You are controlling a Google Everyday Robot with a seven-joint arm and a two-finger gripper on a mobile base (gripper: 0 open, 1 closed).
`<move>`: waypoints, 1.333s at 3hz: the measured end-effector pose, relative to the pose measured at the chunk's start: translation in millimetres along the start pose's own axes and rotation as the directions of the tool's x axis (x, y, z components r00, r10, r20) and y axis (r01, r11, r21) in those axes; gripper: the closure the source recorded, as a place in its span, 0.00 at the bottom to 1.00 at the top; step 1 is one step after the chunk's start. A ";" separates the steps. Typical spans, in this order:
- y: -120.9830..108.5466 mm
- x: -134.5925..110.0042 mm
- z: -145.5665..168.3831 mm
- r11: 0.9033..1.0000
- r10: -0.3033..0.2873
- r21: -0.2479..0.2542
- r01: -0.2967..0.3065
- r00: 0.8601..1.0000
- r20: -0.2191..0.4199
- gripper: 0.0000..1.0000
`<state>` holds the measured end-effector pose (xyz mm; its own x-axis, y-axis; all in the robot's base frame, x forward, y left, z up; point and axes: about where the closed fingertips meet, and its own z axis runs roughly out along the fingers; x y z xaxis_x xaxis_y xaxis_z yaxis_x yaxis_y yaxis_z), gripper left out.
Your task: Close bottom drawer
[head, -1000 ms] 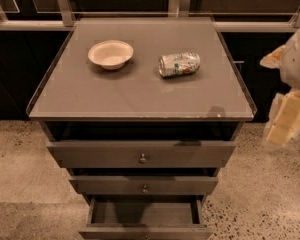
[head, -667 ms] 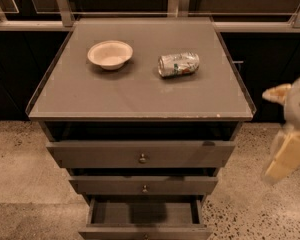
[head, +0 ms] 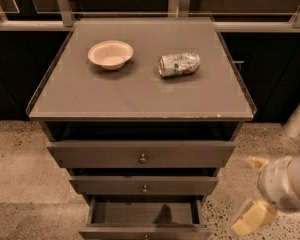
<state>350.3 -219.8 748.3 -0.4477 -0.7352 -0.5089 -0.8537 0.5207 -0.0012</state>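
The bottom drawer [head: 144,215] is the lowest of three grey-brown drawers and stands pulled out, its dark inside showing. Its front edge sits at the frame's bottom. The middle drawer [head: 144,186] and the top drawer [head: 142,155] each have a small round knob. My gripper [head: 255,215] is at the lower right, beside the cabinet and right of the bottom drawer, apart from it. Its cream-coloured fingers [head: 254,218] point down and left.
On the cabinet top [head: 90,96] sit a pale bowl [head: 110,54] and a crushed can [head: 179,64] lying on its side. A railing and dark cabinets run behind. Speckled floor [head: 20,174] lies on both sides.
My gripper and arm have moved down along the cabinet's right side, from level with the cabinet top to level with the lower drawers. The drawers have not moved.
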 end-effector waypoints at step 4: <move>12.9 45.7 51.1 0.996 0.089 0.005 -0.090 0.996 0.018 0.88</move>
<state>332.4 -224.5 681.0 -0.5175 -0.6779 -0.5221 -0.8087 0.5868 0.0397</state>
